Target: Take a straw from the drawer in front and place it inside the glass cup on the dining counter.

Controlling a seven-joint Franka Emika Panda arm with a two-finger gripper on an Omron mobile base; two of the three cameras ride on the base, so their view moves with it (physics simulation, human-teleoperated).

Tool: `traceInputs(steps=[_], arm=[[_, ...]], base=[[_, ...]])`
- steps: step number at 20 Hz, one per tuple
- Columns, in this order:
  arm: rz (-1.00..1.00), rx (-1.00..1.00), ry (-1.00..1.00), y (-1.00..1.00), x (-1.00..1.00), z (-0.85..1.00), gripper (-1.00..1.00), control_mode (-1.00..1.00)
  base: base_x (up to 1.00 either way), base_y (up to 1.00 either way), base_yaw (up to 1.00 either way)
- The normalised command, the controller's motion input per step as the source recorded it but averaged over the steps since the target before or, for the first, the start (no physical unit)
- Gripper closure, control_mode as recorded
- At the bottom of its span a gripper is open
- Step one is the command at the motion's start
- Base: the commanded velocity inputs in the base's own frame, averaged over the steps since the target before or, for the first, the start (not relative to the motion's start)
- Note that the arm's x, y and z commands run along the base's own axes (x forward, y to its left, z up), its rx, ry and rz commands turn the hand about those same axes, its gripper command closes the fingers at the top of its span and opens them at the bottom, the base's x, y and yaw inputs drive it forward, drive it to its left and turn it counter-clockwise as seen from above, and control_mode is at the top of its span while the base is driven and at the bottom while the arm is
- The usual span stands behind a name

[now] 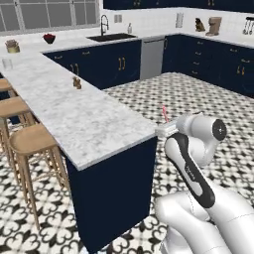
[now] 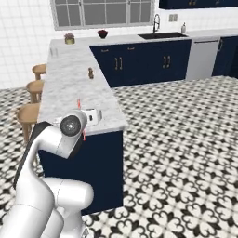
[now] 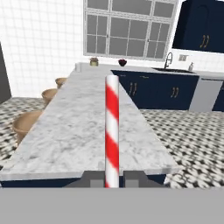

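Marble, white veined with grey, tops the long dining counter, which stands on a flat navy base over a black-and-white patterned tile floor. Round wooden stools line one long side of the counter. Navy cabinets with small brass handles run along the tiled back wall, beside a black sink and tap and a plain grey dishwasher front.

At the near end of the counter, just off its corner, the gripper is clenched on the straw; the two dark fingertips press against its middle part from either side. The straw is a thin straight cylinder with red and white spiral stripes. Its long axis stands upright, one end pointing up above the hand, as the left base view also shows.

Far down the counter, close to its far corner on the stool side, stands the glass cup, a small clear cylinder. Two small brown shakers sit near the opposite long edge, about midway along.
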Motion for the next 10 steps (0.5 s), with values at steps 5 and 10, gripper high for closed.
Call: traceInputs(steps=[5, 10], arm=[[0.0, 0.0, 0.0, 0.0, 0.0, 0.0, 1.0, 1.0], [0.0, 0.0, 0.0, 0.0, 0.0, 0.0, 1.0, 1.0]], base=[[-0.19, 1.0, -0.32], [-0.05, 1.0, -0.37]])
